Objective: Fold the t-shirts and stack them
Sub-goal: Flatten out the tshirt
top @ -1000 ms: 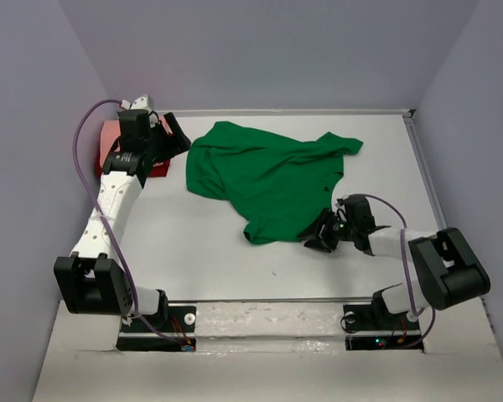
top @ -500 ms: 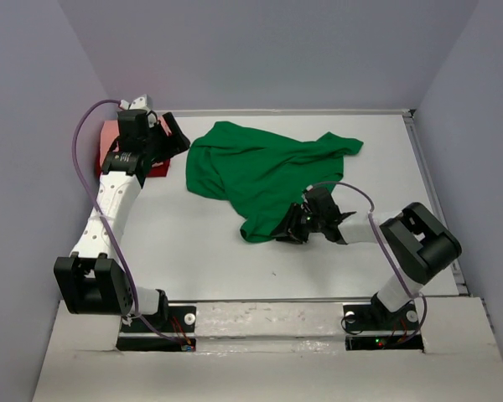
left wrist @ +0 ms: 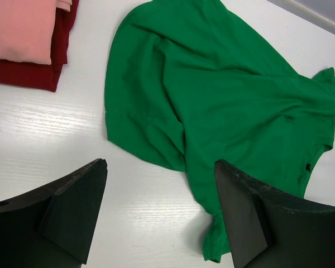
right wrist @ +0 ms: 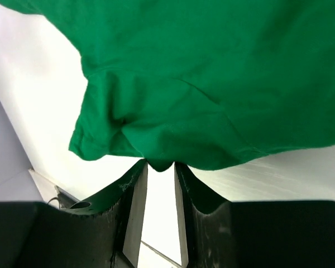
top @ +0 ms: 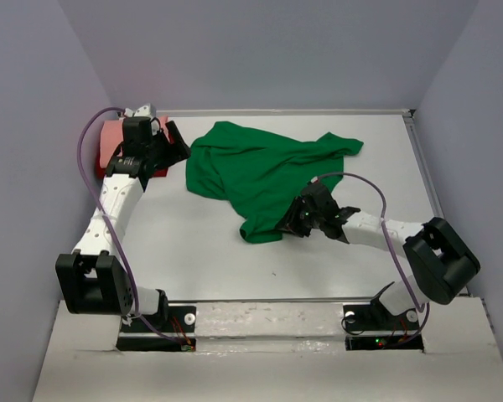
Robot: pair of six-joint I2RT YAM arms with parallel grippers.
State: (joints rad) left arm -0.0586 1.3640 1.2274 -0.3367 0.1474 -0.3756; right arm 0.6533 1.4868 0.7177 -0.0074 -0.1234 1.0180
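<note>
No writing, label, brand mark, number or sign can be read in any of the three views. The green t-shirt, the salmon-pink t-shirt and the dark red t-shirt show only plain cloth. One small dark spot at the green t-shirt's edge is too small to tell whether it carries print.
</note>
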